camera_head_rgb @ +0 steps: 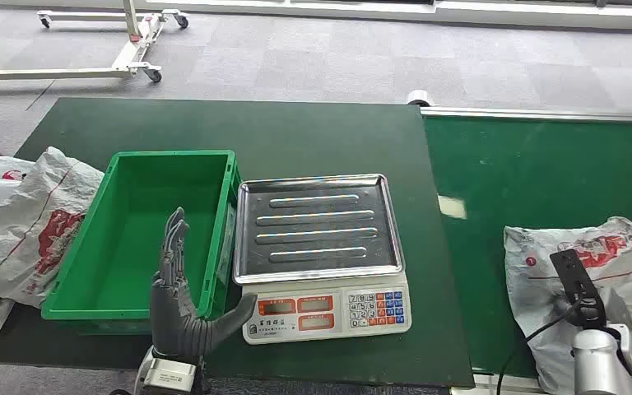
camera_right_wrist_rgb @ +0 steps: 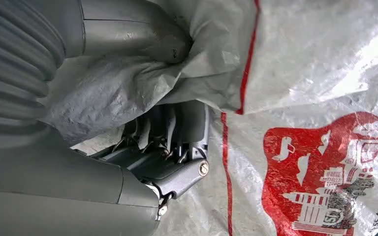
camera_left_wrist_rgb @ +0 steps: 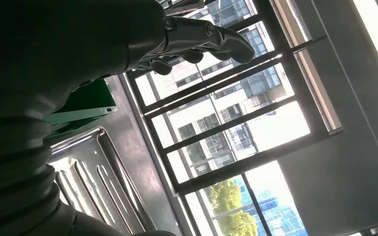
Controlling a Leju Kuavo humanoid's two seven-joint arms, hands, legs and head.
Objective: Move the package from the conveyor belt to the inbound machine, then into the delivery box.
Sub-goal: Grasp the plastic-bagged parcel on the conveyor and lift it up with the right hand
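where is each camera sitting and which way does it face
Head view: high on the body, looking down at the scale, green bin and conveyor belt; left hand raised.
Left wrist view: behind the left hand, facing up at windows; shares the scale tray.
Right wrist view: against the package; right hand grips it.

Even, bright light in the head view, with glare on the steel scale tray [camera_head_rgb: 317, 226]. Sunlit windows [camera_left_wrist_rgb: 236, 123] leave the left hand [camera_left_wrist_rgb: 197, 42] silhouetted beside them.
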